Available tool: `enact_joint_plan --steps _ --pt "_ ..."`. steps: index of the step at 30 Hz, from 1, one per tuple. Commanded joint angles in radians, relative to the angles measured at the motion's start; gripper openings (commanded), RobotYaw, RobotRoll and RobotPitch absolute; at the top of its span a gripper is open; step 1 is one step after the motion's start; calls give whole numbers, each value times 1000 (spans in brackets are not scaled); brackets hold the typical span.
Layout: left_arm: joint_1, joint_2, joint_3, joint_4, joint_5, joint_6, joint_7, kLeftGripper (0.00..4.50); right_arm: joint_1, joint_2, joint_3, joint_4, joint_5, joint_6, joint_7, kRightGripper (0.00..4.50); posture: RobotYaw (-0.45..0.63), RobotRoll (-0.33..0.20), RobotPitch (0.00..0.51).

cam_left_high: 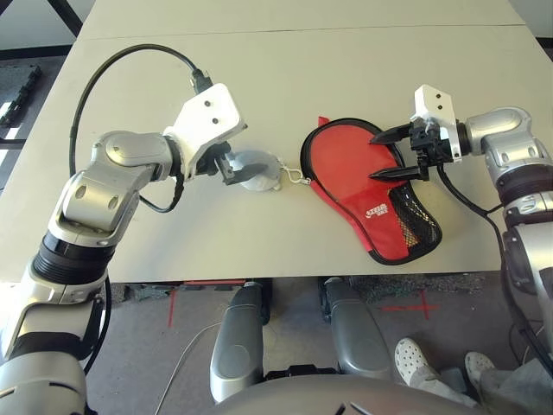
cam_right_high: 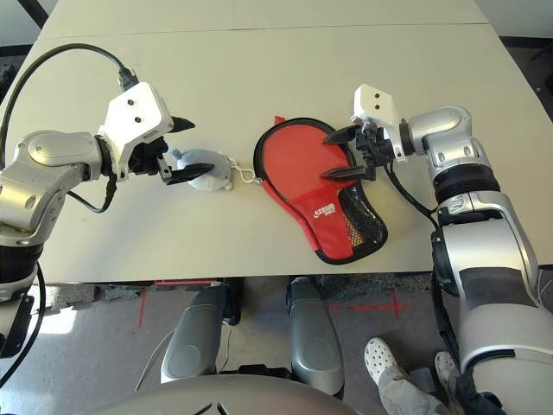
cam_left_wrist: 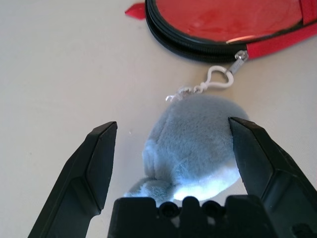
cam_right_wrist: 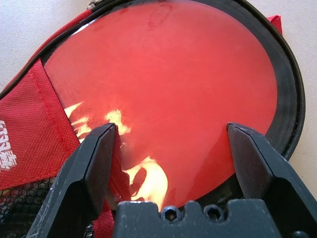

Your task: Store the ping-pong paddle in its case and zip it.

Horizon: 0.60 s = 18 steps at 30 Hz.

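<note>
Both grippers' fingers spread, R over case w/ paddle inside (under clear panel).

Case: red, black edging, black mesh pocket, white logo. Plush charm: grey-blue, white patch. Clip: white. Tabletop: plain beige.

Pale table, person's white clogs
</note>
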Motion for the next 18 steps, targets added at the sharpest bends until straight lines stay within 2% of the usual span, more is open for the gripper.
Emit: enact_joint_plan --steps 1,10,18 --pt "28 19 10 -26 -25 23 -26 4500 24 3 16 42 -46 -8 -19 4440 106 0 282" --pt "64 -22 -54 1 12 7 -8 4500 27 6 13 38 -58 -17 -39 4440 99 0 278" --pt "71 -10 -95 -8 13 44 -33 4500 26 2 10 37 -62 -20 -58 4440 91 0 269"
